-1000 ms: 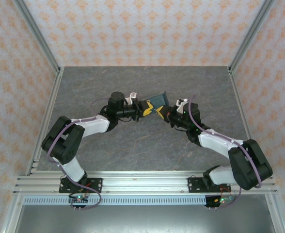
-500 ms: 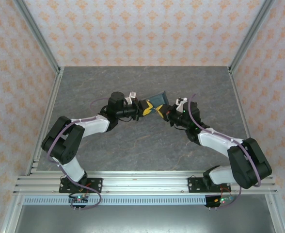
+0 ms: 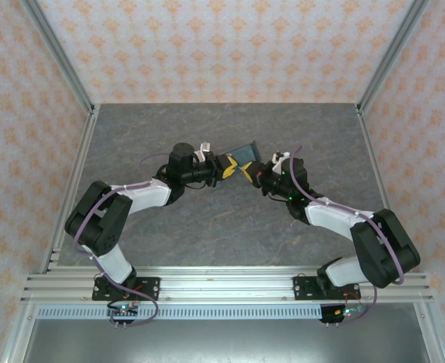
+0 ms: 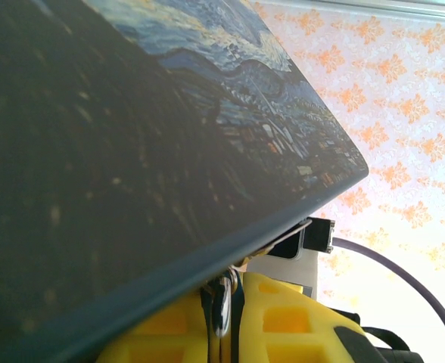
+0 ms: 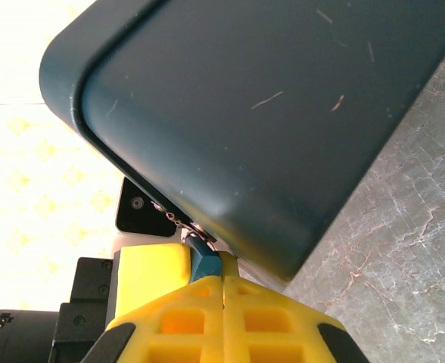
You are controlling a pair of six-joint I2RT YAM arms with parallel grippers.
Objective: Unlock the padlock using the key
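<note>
A: Where is the padlock?
B: At the near edge of the tin point(image 3: 247, 150), mid-surface point(image 3: 207, 125); from the right wrist the padlock point(image 5: 202, 261) shows as a small teal wedge, just under a metal fitting point(image 5: 178, 219) on the tin's rim.
A: Who has it?
B: The left pincer point(image 3: 228, 167), as far as I can tell; its yellow fingers point(image 5: 150, 265) stand on either side of the teal body, almost together; its own wrist view shows a thin dark slit between them.
A: And the right pincer?
B: The right pincer point(image 3: 247, 174) is pressed fully together, its tips right up against the padlock; whether the key is nipped in that seam I cannot tell.
A: What stands in the way?
B: The tin, mostly; its painted lid hangs over the left wrist camera and its plain dark side over the right one; the lock sits in a tight corner between the tin and two sets of yellow tips.
A: Anything else about?
B: A purple cable point(image 4: 404, 280) arcs past the right arm's wrist; patterned orange walls point(image 3: 230, 45) close three sides; an aluminium rail point(image 3: 230, 281) carries both bases at the near edge.
</note>
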